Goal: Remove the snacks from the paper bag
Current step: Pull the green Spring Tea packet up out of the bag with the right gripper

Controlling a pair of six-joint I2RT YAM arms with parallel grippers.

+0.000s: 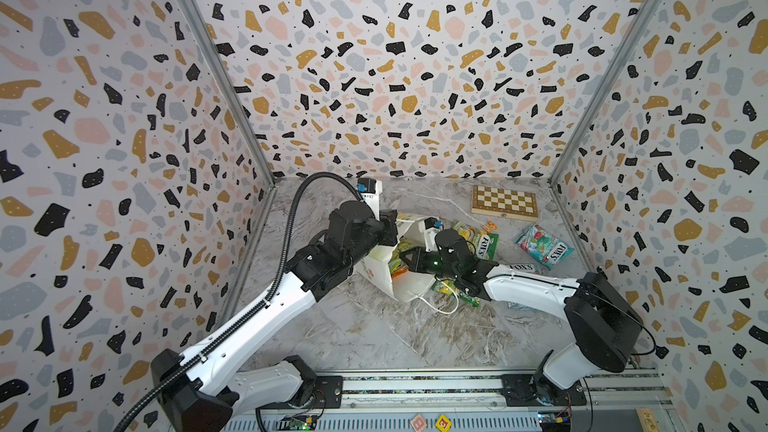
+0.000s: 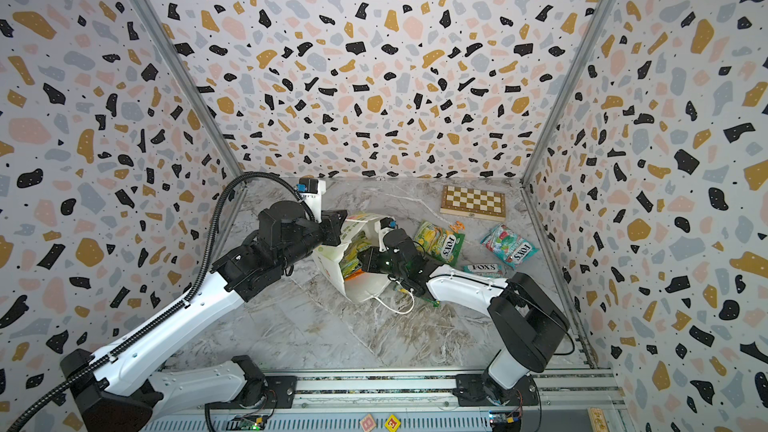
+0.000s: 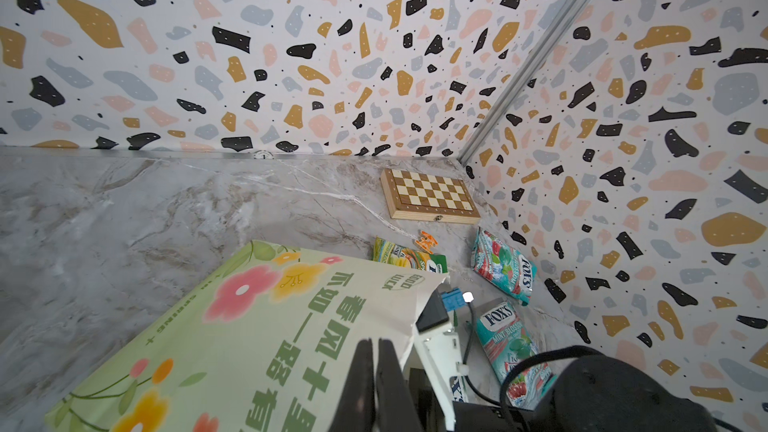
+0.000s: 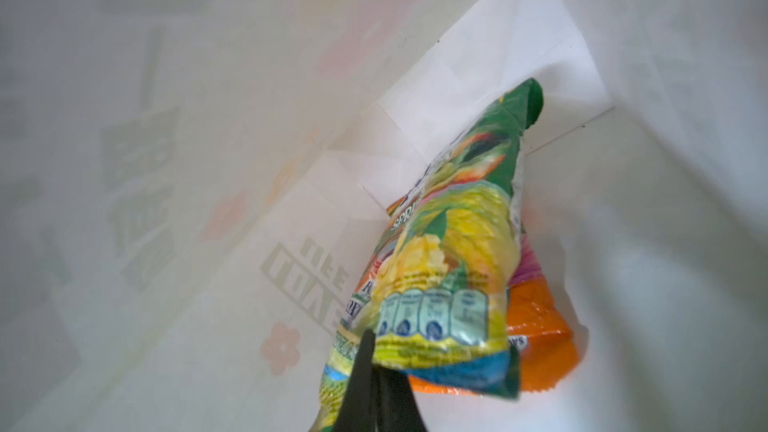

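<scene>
The paper bag (image 1: 374,270) (image 2: 328,261) lies on its side in both top views, mouth toward the right arm; the left wrist view shows its green flowered side (image 3: 249,326). My left gripper (image 3: 374,344) (image 1: 392,228) is shut on the bag's upper rim. My right gripper (image 4: 374,342) (image 1: 405,260) reaches into the mouth and is shut on the end of a green-yellow snack (image 4: 449,251), which lies on an orange packet (image 4: 536,326) inside the bag. Outside lie a green-yellow snack (image 1: 473,236), two teal-and-red ones (image 1: 544,245) (image 1: 521,268) and a green one (image 1: 453,290) half under the right arm.
A wooden chessboard (image 1: 505,203) sits at the back right, a small orange trinket (image 1: 489,227) in front of it. The bag's white cord handle (image 1: 440,305) trails on the marble top. Patterned walls close in three sides. Two letter blocks (image 1: 430,423) rest on the front rail.
</scene>
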